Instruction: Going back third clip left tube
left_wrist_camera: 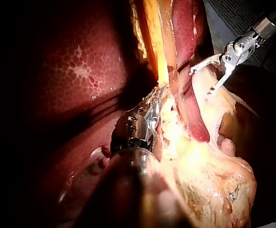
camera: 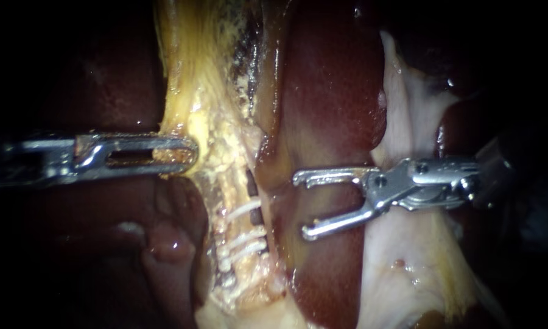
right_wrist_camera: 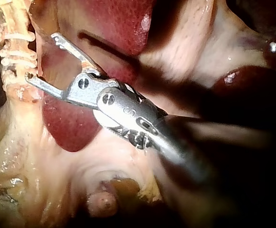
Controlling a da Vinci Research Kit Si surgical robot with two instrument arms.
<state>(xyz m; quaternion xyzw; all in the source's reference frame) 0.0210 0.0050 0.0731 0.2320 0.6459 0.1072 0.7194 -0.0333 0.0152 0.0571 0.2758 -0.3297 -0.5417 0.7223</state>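
A pale yellow tube (camera: 234, 183) runs down the middle, with three white clips (camera: 246, 234) across its lower part; the clips (right_wrist_camera: 17, 50) also show in the right wrist view. My right instrument (camera: 299, 205) stands just right of the clips over a dark red lobe (camera: 329, 116), jaws open and empty. Its open jaws (right_wrist_camera: 42, 57) sit a little apart from the clipped tube. My left instrument (camera: 179, 152) reaches in level, jaws shut on yellowish tissue (camera: 195, 116) at the tube's upper left. In the left wrist view the left instrument (left_wrist_camera: 153, 105) is partly buried in that tissue.
Dark liver (camera: 103, 91) lies behind the left shaft, and its mottled surface (left_wrist_camera: 80, 71) fills much of the left wrist view. Pale whitish tissue (camera: 408, 256) spreads under and beyond the right instrument (left_wrist_camera: 200, 81). A small pink nub (camera: 167, 244) sits left of the clips.
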